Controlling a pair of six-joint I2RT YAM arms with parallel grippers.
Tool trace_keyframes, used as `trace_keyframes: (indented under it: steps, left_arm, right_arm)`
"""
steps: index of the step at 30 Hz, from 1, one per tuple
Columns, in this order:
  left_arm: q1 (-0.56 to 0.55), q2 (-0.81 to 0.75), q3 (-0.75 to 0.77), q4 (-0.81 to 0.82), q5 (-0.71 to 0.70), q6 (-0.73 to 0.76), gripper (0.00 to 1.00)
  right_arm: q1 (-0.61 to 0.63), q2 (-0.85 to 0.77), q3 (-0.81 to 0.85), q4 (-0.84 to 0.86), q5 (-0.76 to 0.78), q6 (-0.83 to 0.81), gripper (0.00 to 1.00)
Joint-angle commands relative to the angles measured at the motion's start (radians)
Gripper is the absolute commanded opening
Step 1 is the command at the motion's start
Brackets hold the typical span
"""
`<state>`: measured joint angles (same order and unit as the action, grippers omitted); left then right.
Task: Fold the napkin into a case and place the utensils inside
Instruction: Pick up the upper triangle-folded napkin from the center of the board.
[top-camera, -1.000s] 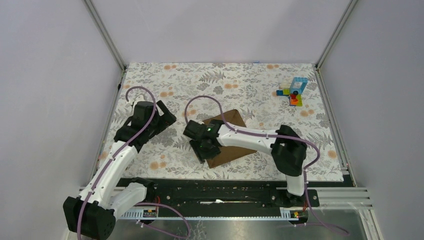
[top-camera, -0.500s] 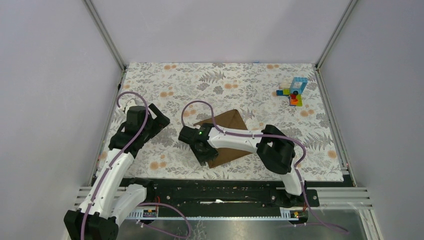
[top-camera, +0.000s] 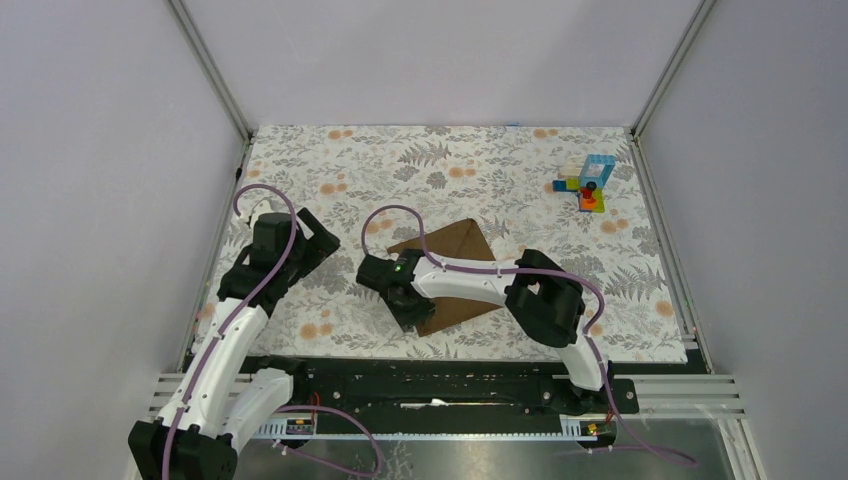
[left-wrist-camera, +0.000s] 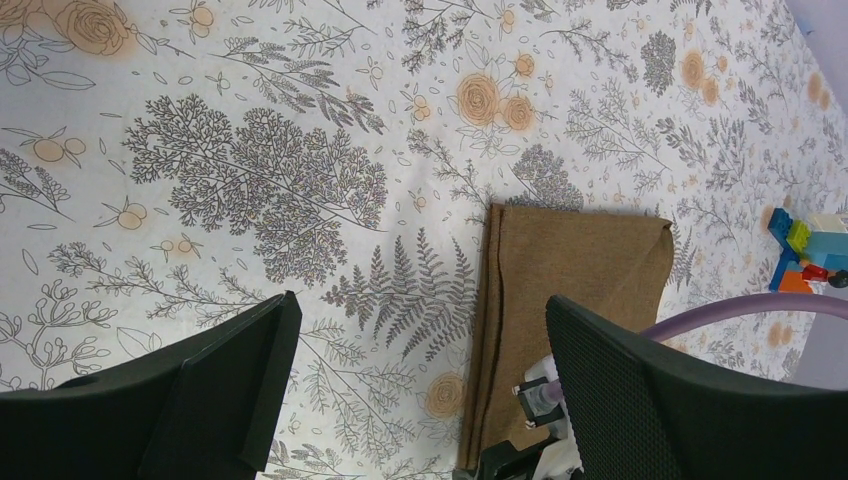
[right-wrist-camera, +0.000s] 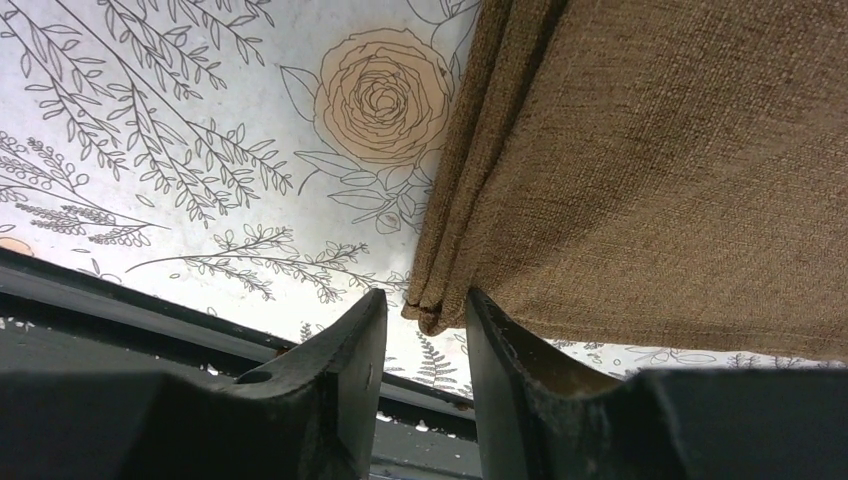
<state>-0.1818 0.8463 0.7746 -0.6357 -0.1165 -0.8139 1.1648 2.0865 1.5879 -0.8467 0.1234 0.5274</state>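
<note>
- Napkin (top-camera: 462, 252), plain brown cloth, lies folded on the grey-and-orange floral table covering (top-camera: 450, 165). It sits near the front edge, just right of the middle. The covering is the widest thing in view.
- From the left wrist view the napkin (left-wrist-camera: 585, 265) shows a doubled layer along one long edge.
- The right arm (top-camera: 490, 282) reaches leftward across the napkin's near side. Its elbow has swung a little further left than a second ago.
- The left arm (top-camera: 235, 320) stands over bare covering, well apart from the napkin. Its wrist has drawn back slightly toward the left wall since the earliest frame, and it looks unmoved over the last half second.
- The left gripper (left-wrist-camera: 415, 325) hangs with its fingers (left-wrist-camera: 235, 385) spread as wide as they go. They hold nothing and touch nothing.
- The right gripper (right-wrist-camera: 425, 312) is down at the napkin's near-left corner. It has come down a little over the past second.
- Its fingers (right-wrist-camera: 345, 375) are only narrowly apart and have been drawing together. The napkin's (right-wrist-camera: 680, 150) layered corner sits in the gap between them.
- One finger is against the cloth or just beside it. A thin sliver of covering shows by the other, so I cannot tell whether the corner is pinched.
- A small stack of toy blocks (top-camera: 586, 183) stands at the far right, well apart from both arms.
</note>
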Motion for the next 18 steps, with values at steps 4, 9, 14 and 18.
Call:
trace_keyframes:
  steps: [4, 9, 14, 18]
  left_arm:
    - [0.008, -0.005, 0.002, 0.026, 0.009, 0.004, 0.99]
    - [0.01, -0.01, 0.008, 0.02, 0.01, 0.005, 0.99]
    - [0.012, -0.019, 0.01, 0.009, 0.008, 0.007, 0.99]
    - [0.013, -0.018, 0.005, 0.009, 0.011, 0.004, 0.99]
  right_arm:
    - [0.003, 0.015, -0.047, 0.051, 0.035, -0.02, 0.45]
    - [0.003, 0.034, -0.118, 0.111, 0.05, -0.028, 0.45]
    - [0.004, 0.049, -0.169, 0.136, 0.091, -0.029, 0.41]
    - [0.005, 0.064, -0.149, 0.116, 0.146, -0.033, 0.26]
